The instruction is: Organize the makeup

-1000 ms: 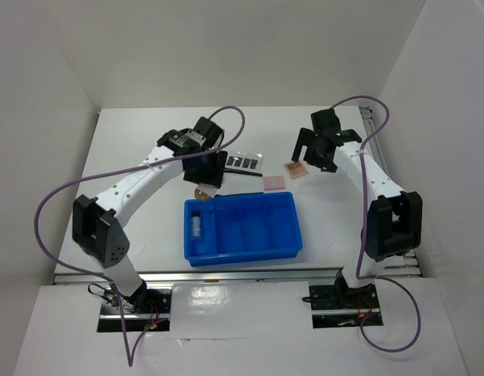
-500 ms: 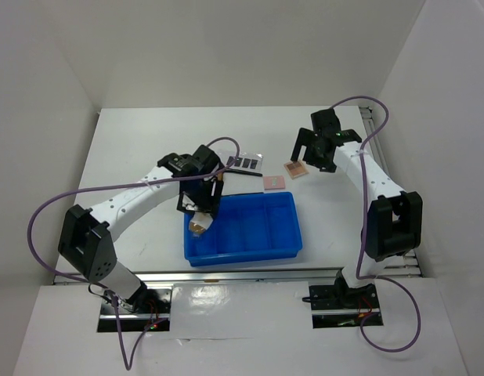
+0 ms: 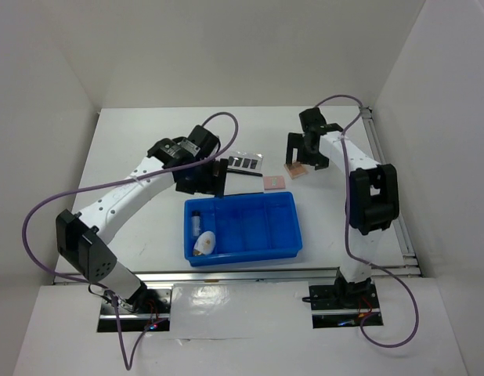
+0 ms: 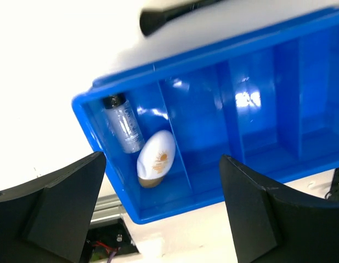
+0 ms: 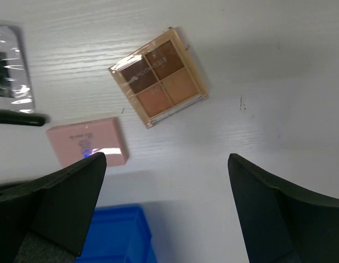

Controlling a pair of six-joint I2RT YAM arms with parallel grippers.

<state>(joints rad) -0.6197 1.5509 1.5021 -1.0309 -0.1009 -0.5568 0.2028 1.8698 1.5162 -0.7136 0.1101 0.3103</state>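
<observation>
The clear black-capped vial and the white oval piece lie in the leftmost compartment of the blue divided tray; both also show in the left wrist view, the vial and the oval piece. My left gripper hovers open and empty above the tray's far left corner. The clear palette, a black brush, the pink square and the tan four-pan square lie on the table behind the tray. My right gripper is open above the tan square, its jaws wide.
The right wrist view shows the pink square, the clear palette's edge, a brush tip and the tray corner. White walls enclose the table. The tray's other compartments hold nothing.
My left gripper carried the white oval piece over the tray, let it go into the leftmost compartment and drew back toward the far side. My right arm turned slightly over the tan square.
</observation>
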